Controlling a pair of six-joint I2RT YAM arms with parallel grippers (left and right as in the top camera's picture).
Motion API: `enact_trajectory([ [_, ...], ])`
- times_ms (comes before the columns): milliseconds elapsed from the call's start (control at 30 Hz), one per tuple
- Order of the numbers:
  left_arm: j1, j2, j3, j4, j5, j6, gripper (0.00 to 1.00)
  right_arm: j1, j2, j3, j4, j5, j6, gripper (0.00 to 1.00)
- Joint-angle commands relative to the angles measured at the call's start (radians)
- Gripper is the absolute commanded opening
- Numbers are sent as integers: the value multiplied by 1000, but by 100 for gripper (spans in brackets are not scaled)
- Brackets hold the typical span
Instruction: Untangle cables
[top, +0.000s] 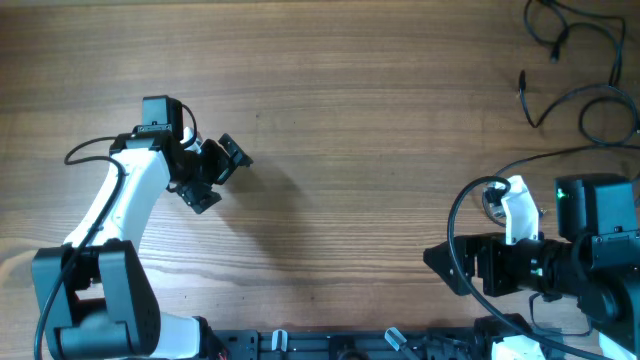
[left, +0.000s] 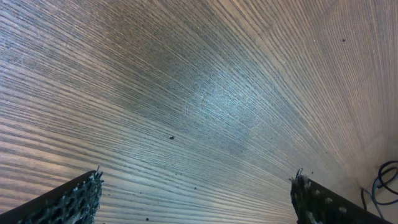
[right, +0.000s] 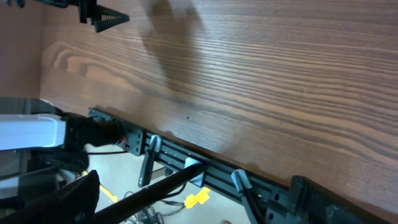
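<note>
Several thin black cables (top: 585, 95) lie looped at the table's far right corner; a small plug end (top: 522, 82) points left. A bit of cable loop (left: 387, 180) shows at the right edge of the left wrist view. My left gripper (top: 225, 177) is open and empty over bare wood at the left, far from the cables; its two fingertips frame bare table (left: 199, 199). My right gripper (top: 436, 262) is open and empty at the front right, pointing left along the table's front edge (right: 199, 202). Some thin cables show on the floor in the right wrist view.
A thicker black robot wire (top: 458, 215) arcs over the right arm. A black rail with clamps (right: 205, 171) runs along the table's front edge (right: 261, 165). A thin cable (top: 560, 155) runs toward the right arm's base.
</note>
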Motion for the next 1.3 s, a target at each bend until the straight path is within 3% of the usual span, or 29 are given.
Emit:
enact_trajectory([
  [0, -3, -11, -4, 3, -9, 5, 100, 6, -8, -13, 40, 50, -29, 100],
  [467, -3, -11, -4, 3, -9, 5, 100, 6, -224, -26, 365, 48, -374, 100],
  [567, -3, -11, -4, 3, -9, 5, 100, 6, -315, -185, 518, 75, -388, 100],
  [833, -3, -11, -4, 3, -9, 5, 100, 2, -570, -772, 1157, 103, -384, 100],
  [967, -3, -11, -4, 3, -9, 5, 100, 2, -660, -898, 1197, 115, -388, 100],
  [1267, -3, -11, -4, 3, -9, 5, 100, -6, -698, -900, 1194, 204, -388, 100],
])
